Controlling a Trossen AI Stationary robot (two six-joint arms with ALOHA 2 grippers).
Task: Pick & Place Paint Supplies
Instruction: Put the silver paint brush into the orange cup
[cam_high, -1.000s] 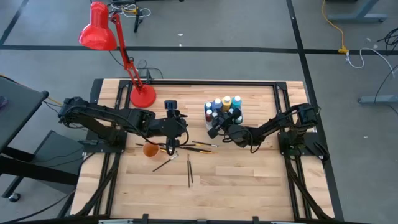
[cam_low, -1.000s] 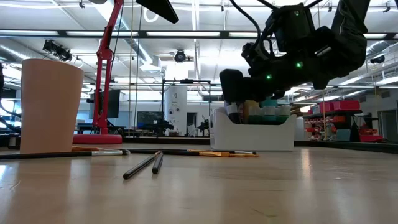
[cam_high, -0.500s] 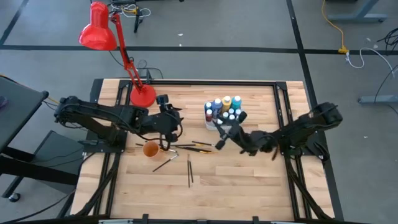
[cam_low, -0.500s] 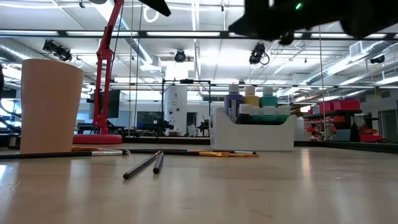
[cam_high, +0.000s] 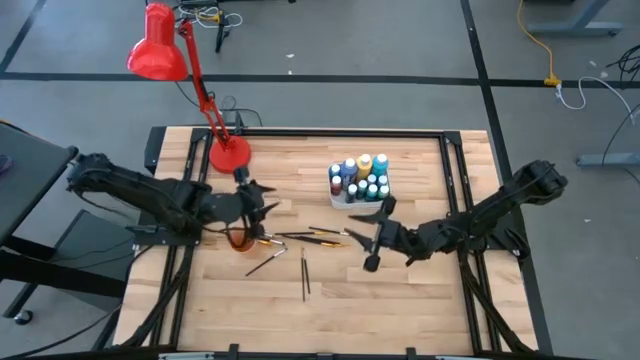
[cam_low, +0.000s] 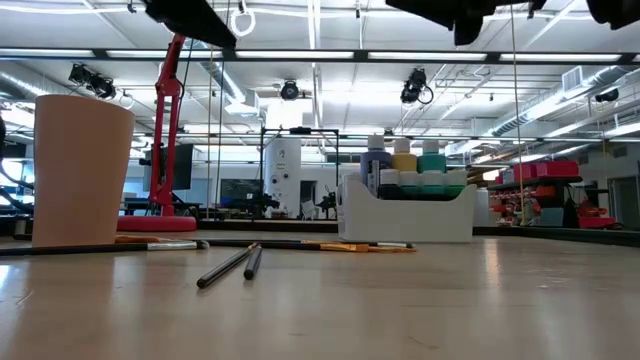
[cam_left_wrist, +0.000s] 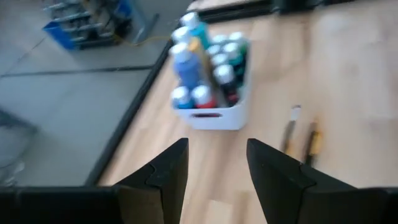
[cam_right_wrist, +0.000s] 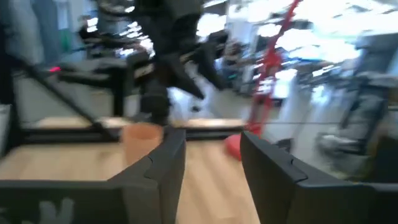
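Observation:
The white tray (cam_high: 345, 199) holds several paint bottles (cam_high: 362, 176), blue, yellow and teal among them, most white-capped; they also show in the low view (cam_low: 405, 168) and the left wrist view (cam_left_wrist: 205, 68). Thin dark-handled brushes (cam_high: 305, 236) lie flat on the wood near the middle, two more nearer the front edge (cam_high: 304, 274). My left gripper (cam_high: 262, 200) hovers open just beyond the orange cup (cam_high: 240, 240). My right gripper (cam_high: 366, 238) hangs open and empty above bare wood on the tray's near side, facing the cup (cam_right_wrist: 143, 140).
A red desk lamp stands with its base (cam_high: 229, 155) at the far left of the table. The orange cup stands upright among the brushes (cam_low: 228, 266). Bare wood lies along the near edge and at the right. A black frame rims the table.
My right gripper has left the tray, risen out of the low view and swung toward the near edge, ending over bare wood. My left gripper has drawn back from the brushes beside the cup toward the table's left. The bottles and brushes have stayed put.

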